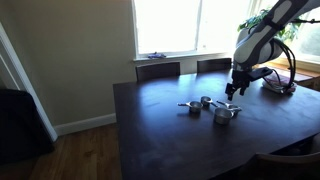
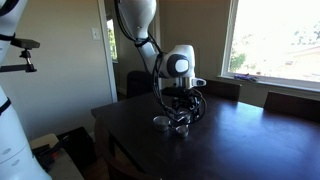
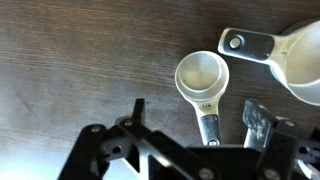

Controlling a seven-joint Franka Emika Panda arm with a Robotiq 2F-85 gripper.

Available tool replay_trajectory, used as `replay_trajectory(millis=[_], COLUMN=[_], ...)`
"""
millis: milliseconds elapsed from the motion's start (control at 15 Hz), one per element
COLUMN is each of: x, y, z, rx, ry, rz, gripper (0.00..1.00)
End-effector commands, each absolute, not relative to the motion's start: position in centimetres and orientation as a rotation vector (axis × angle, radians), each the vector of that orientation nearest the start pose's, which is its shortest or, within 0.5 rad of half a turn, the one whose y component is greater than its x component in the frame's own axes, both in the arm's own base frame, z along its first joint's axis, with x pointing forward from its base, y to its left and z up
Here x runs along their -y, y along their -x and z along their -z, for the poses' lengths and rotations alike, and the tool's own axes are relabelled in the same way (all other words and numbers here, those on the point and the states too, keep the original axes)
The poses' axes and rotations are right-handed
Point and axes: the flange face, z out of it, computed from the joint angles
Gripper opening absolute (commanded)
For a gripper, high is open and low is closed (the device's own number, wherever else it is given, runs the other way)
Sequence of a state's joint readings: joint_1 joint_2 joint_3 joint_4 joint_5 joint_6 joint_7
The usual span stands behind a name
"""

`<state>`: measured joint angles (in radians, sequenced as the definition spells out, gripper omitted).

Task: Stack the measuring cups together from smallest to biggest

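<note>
Little text can be read in any view. The handle of the small measuring cup point(image 3: 201, 78) carries the marking 1/4 in the wrist view.

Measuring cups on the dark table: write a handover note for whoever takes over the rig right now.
Gripper: open, empty, hovering low over the cups.
Cups: four, it seems, lying apart on the table. In the wrist view the small cup is just ahead of the fingers, handle pointing towards the gripper. A bigger cup lies close beside it.
Done: nothing stacked yet.
Left: all of the stacking, smallest to biggest.
</note>
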<state>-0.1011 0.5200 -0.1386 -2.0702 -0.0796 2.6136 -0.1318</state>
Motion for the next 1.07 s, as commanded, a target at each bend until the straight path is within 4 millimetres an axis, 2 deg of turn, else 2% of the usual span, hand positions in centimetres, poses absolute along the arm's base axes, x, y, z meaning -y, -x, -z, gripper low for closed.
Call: replay_trajectory(millis=[0, 467, 1000], x=[14.8, 15.3, 14.6], y=[-58.2, -58.3, -58.6], z=[-16.7, -13.9, -12.2], rx=[-0.109, -0.17, -0.14], ry=[3.226, 3.196, 3.203], rz=[0.063, 0.066, 0.066], gripper=[1.0, 1.0, 1.0])
